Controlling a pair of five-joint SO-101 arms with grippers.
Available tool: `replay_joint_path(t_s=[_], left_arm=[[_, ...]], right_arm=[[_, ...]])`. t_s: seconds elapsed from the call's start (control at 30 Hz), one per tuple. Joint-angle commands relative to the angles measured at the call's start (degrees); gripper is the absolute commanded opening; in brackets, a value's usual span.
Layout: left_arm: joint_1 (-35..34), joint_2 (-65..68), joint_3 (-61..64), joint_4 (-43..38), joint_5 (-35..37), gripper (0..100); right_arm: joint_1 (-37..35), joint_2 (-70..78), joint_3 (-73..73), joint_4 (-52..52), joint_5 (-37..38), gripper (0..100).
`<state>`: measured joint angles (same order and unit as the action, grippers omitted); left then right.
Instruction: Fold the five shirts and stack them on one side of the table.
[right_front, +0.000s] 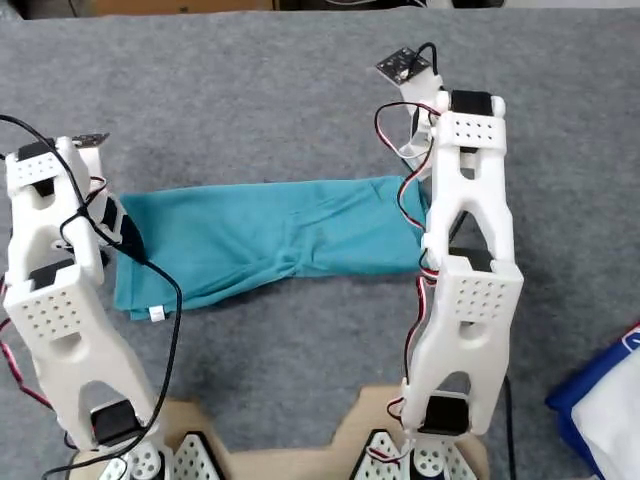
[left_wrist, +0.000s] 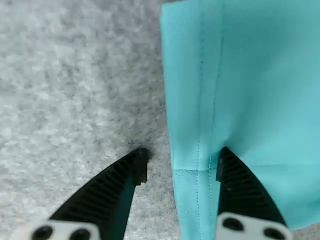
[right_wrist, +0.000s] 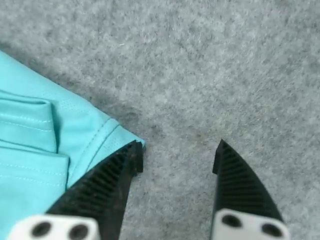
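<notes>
Between my left jaws, which stand apart, runs the hemmed edge of the teal shirt (left_wrist: 240, 90). One jaw is over the cloth just inside that edge, the other over the bare grey tabletop (left_wrist: 75, 90) beside it. Whether either tip touches down I cannot tell. My right jaws are part open too. One sits at the shirt's outer corner, where the stitched hems meet, and the other hangs over bare felt, apart from the cloth.

Seen from the high view, the shirt lies folded into a long band across the middle of the tabletop, reaching from my left arm (right_front: 60, 300) to my right arm (right_front: 465, 280). Wrinkles gather near its middle, and a small white tag (right_front: 157, 314) shows at its near corner on my left side. Both arms rise from a wooden base (right_front: 290, 455) at the near edge and lean out over the band's two ends, wrists bent so the jaws point down at the tabletop. At the near right edge lies a blue and white cloth (right_front: 600, 400), well apart from the teal shirt.
</notes>
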<state>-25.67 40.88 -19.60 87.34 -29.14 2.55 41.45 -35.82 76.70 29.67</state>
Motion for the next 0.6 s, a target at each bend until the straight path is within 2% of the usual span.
replay_joint_path(t_s=[0.0, 0.13, 0.33, 0.57], left_arm=[[1.85, 1.45, -2.29, 2.02, 0.18, 23], [2.90, 1.45, -0.09, 2.11, 0.18, 20], [8.70, 1.45, 4.31, 2.81, -0.09, 3], [11.16, 0.84, 5.36, 2.81, 0.18, 2]], right_arm=[[0.84, -0.22, -2.51, -1.14, -0.35, 24.2], [0.84, -0.22, -2.51, -1.14, -0.35, 24.2], [1.01, -0.22, -2.51, -1.93, -0.35, 24.2], [6.64, -0.66, -3.12, -4.31, -0.53, 24.2]])
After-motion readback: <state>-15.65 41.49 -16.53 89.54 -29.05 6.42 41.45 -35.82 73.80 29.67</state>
